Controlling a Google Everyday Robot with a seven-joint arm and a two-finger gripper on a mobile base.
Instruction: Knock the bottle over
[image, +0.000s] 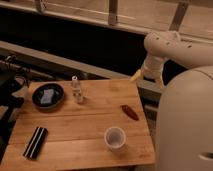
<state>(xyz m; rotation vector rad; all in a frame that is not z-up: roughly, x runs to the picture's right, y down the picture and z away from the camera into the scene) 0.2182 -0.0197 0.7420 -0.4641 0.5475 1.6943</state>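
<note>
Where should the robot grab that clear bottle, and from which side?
Probably mid-body on the bottle, coming from the right: it stands upright and slim, the bowl sits close on its left, and the gripper hangs open past the table at its right rear corner.

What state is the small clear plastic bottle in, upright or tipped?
Upright: the small clear plastic bottle stands cap-up on the wooden table beside the dark bowl. The gripper hangs near the table's far right corner.

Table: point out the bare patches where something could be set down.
Free: the middle strip between bottle and white cup; the front edge between black box and cup; the back right corner, near the gripper hanging just past it. Crowded: back left, where bowl and bottle stand close.
</note>
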